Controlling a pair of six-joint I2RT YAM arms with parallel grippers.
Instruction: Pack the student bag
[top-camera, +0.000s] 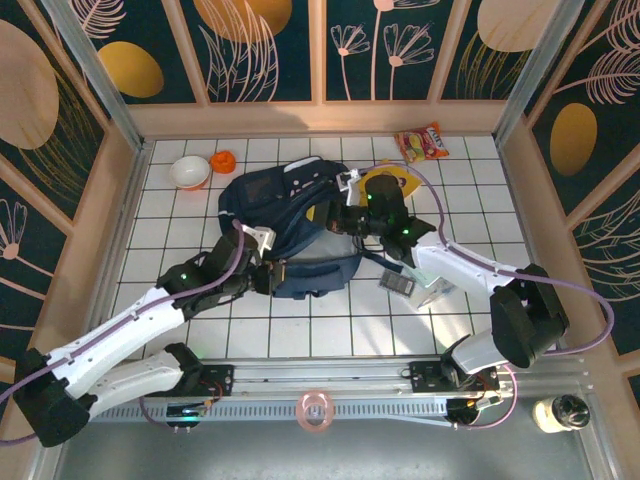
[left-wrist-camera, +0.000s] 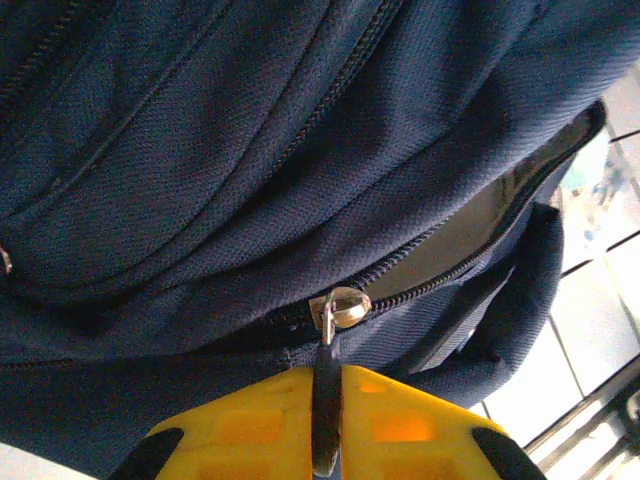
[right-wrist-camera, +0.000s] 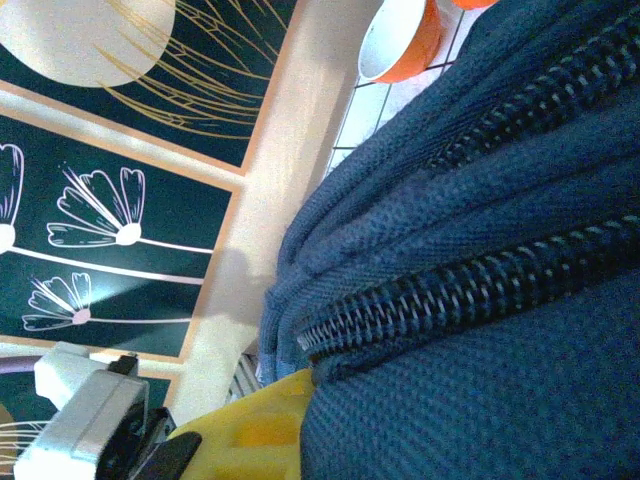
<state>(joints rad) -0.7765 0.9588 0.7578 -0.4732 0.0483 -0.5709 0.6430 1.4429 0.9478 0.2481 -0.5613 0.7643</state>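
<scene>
— From above, where's the student bag (top-camera: 290, 215)?
— Mid-way across the table (top-camera: 300, 335), between left gripper (top-camera: 262, 265) and right gripper (top-camera: 335, 215); both sets of jaws are hidden against it.
— At the left wrist?
— Yellow fingers (left-wrist-camera: 240, 430) clenched on the zip pull (left-wrist-camera: 323, 355).
— Right wrist?
— One yellow finger (right-wrist-camera: 245, 430) against navy fabric; grip impossible to tell.

The student bag (left-wrist-camera: 250, 150) runs past every edge of the left wrist view, and nothing inside its open zip can be made out beyond pale lining. Below the bag, the picture's lower edge cuts off the left pincer (left-wrist-camera: 326, 380), which pinches the zipper pull (left-wrist-camera: 325, 425). At the bag's right side, fabric buries the right pincer (top-camera: 338, 216). One yellow finger (right-wrist-camera: 250, 430) peeks out, so the stance of its jaws is unreadable. Beyond the bag, the bowl (right-wrist-camera: 400, 40) is clipped by the top edge.
</scene>
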